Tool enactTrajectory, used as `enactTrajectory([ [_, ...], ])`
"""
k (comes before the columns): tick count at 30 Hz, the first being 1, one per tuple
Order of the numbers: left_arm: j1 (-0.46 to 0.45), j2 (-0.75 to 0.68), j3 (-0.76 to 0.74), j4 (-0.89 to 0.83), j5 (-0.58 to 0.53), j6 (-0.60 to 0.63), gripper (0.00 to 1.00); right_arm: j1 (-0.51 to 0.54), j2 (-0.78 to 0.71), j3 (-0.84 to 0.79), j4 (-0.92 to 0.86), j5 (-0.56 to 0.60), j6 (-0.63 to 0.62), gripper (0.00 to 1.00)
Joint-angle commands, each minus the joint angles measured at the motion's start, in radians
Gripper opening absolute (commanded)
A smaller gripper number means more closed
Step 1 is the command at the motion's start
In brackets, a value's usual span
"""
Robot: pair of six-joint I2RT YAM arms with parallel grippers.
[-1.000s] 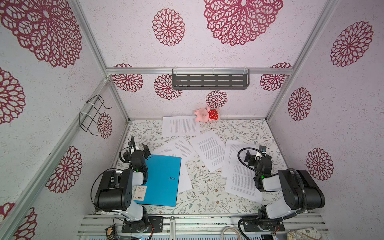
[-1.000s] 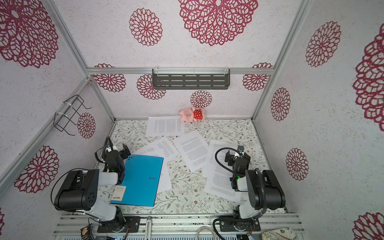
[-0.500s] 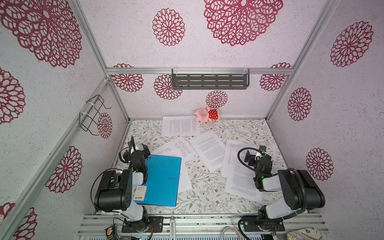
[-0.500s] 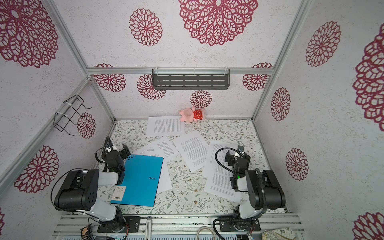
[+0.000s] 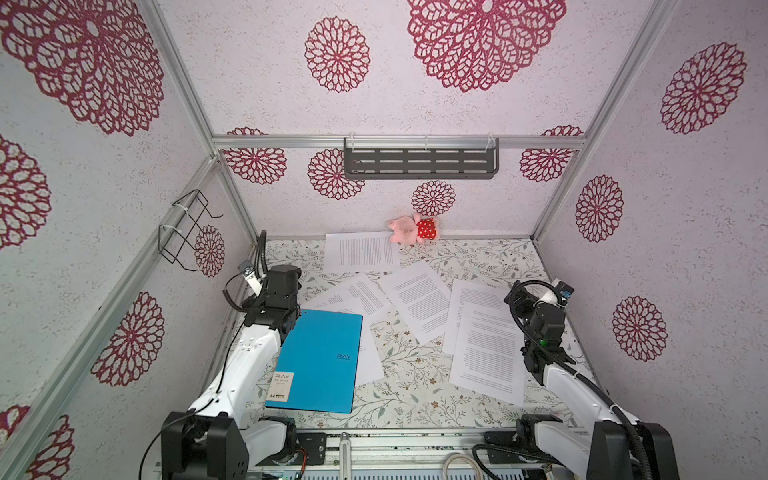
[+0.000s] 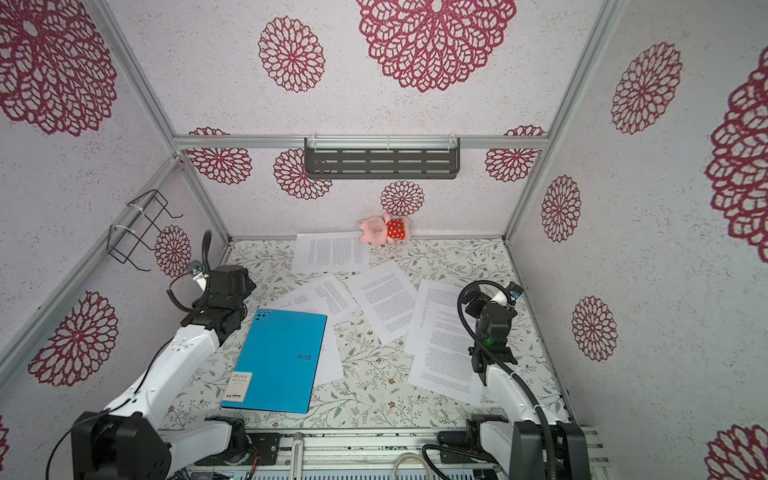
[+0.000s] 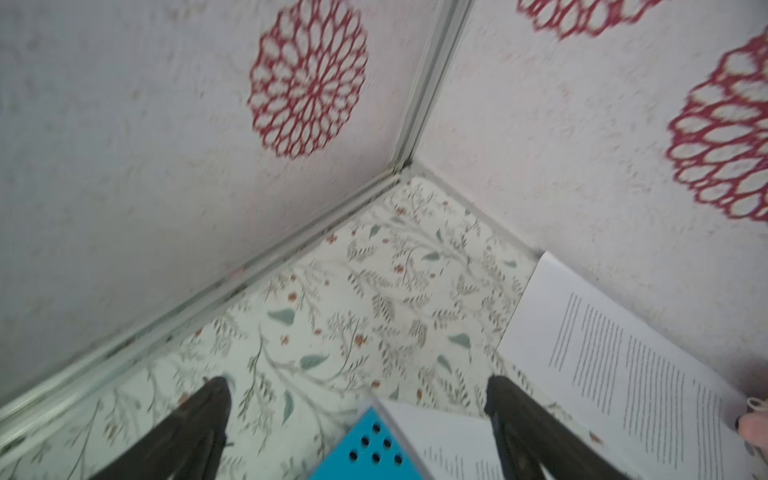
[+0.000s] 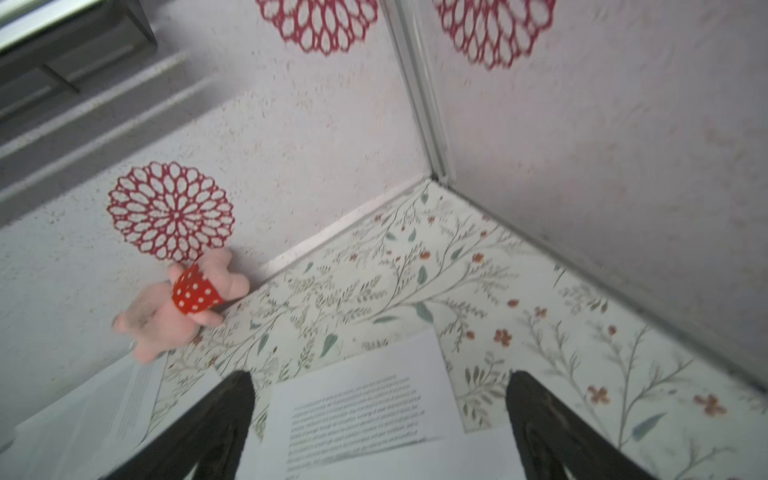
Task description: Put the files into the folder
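Note:
The folder [image 5: 316, 361] lies shut on the floral mat at the front left, bright blue with a white label near its front corner. The files are several white printed sheets spread flat: one by the back wall [image 5: 361, 251], others in the middle [image 5: 419, 305] and a pair at the right [image 5: 486, 349]; one sheet pokes out from under the folder. My left gripper [image 7: 357, 390] hovers open over the folder's far corner [image 7: 370, 449], holding nothing. Just as open and bare, my right gripper [image 8: 378, 386] hangs above the far end of the right-hand sheets [image 8: 357, 411].
A pink plush toy [image 5: 411, 229] in a red dotted dress leans on the back wall, touching the rear sheet. A grey shelf [image 5: 419, 163] hangs on the back wall, a wire rack [image 5: 187, 228] on the left wall. Walls close in three sides.

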Motion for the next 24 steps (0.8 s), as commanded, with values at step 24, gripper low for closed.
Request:
enactTrajectory([
  [24,0.397,-0.102,-0.431,-0.048,0.745,-0.166,0.99,0.56,0.329,0.202,-0.245,-0.309,0.05,0.99],
])
